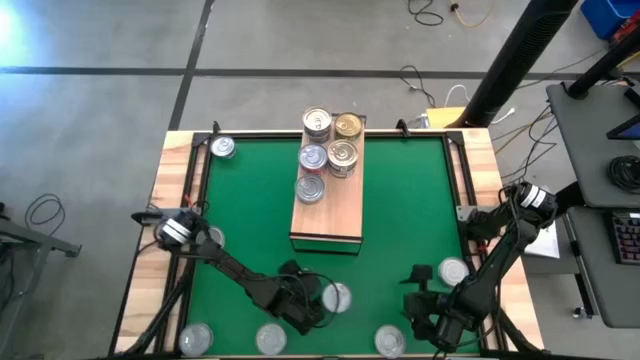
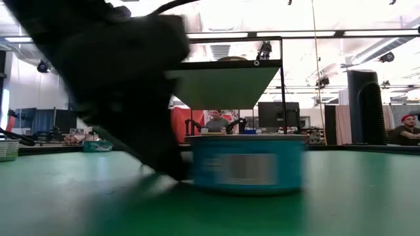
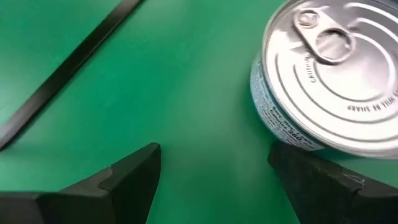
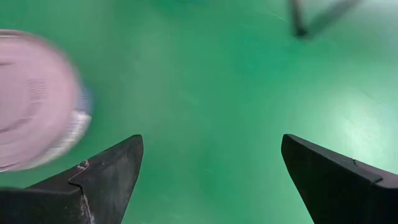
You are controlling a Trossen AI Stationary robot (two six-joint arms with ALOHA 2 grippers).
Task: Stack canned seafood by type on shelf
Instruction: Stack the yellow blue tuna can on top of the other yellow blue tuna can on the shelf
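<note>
Five tins (image 1: 326, 153) sit on the shelf's (image 1: 330, 215) far end, the rest loose on the mat around it; left gripper (image 3: 214, 180), jaws open and empty, is just beside a silver tin (image 3: 333, 74) near the shelf's near end, right gripper (image 4: 211, 180) open too.

My left arm (image 1: 225, 262), a dark jointed limb, reaches from its base at the table's left edge diagonally inward toward the near middle, elbow bent low over the surface. Its dark two-finger left gripper (image 3: 214, 180) sits close to the surface with fingers spread apart, nothing between them. In the low view it looms as a blurred dark mass coming down from above.

My right arm (image 1: 495, 255), the same dark build, folds from the right edge down toward the near side. The dark two-finger right gripper (image 4: 211, 180) hangs low, fingers wide apart and empty.
</note>
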